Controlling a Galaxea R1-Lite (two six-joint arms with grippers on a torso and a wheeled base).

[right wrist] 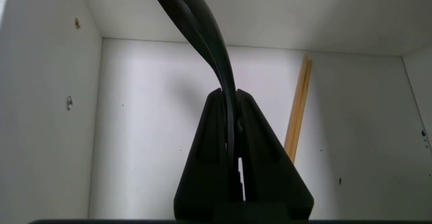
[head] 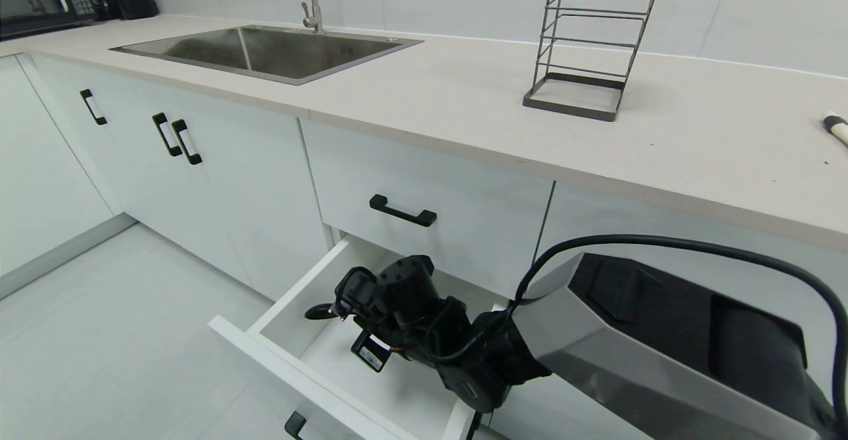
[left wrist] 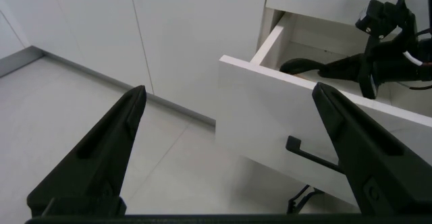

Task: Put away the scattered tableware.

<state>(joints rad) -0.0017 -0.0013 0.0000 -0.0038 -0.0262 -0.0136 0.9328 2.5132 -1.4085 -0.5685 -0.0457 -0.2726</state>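
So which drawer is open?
The bottom drawer, pulled out under the shut upper drawer. The right gripper holds a black spoon over it.

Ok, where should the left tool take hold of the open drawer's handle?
Take the black handle at the middle of its bar, coming straight in at the drawer front. The bar runs roughly level and stands off the panel, leaving a gap for one finger behind it. The left tool is open and faces it.
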